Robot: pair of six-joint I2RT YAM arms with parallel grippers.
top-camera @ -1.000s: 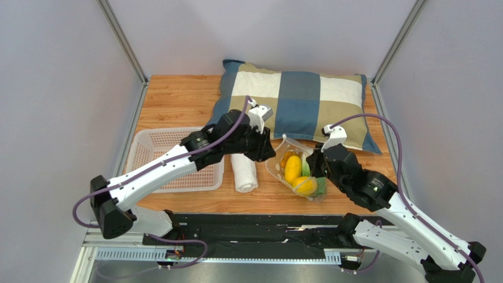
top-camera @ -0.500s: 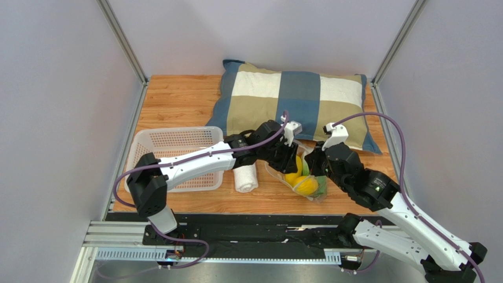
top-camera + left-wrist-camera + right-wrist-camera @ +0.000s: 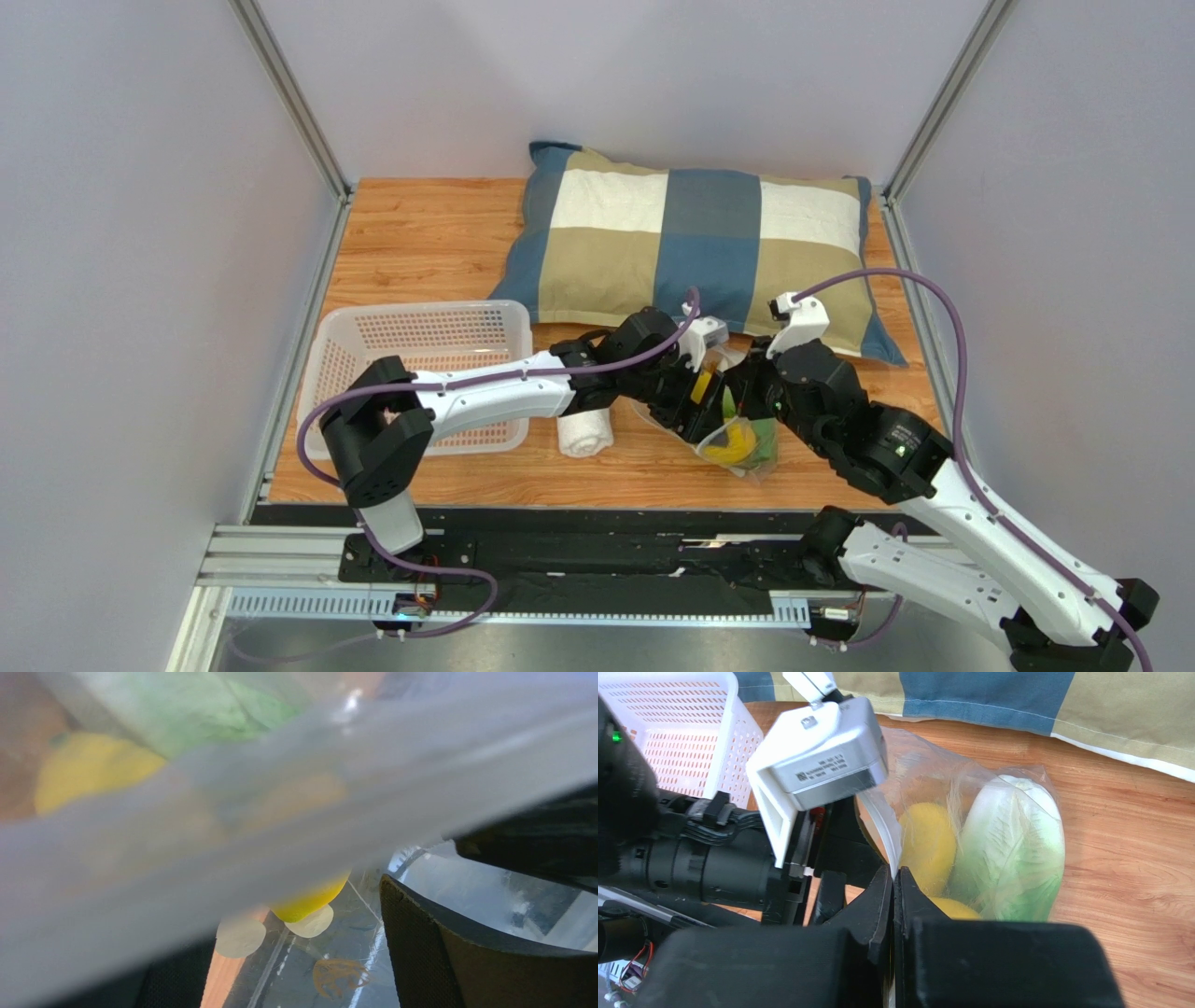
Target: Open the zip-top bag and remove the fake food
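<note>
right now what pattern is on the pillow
The pillow is checked in blue, tan and cream blocks; the top external view shows it best.

A blurred band of the clear bag (image 3: pixel 295 812) crosses from lower left to upper right, close to the lens. Above it show a green leafy cabbage (image 3: pixel 210 707) and a yellow lemon (image 3: pixel 84 777). A second lemon (image 3: pixel 312 899) peeks out below, touching pale printed dots (image 3: pixel 240 934). The left tool (image 3: pixel 295 952) has a black finger (image 3: pixel 449 952) at lower right, well apart from a dim dark shape at lower left, with a strip of wooden tabletop (image 3: pixel 223 983) between
</note>
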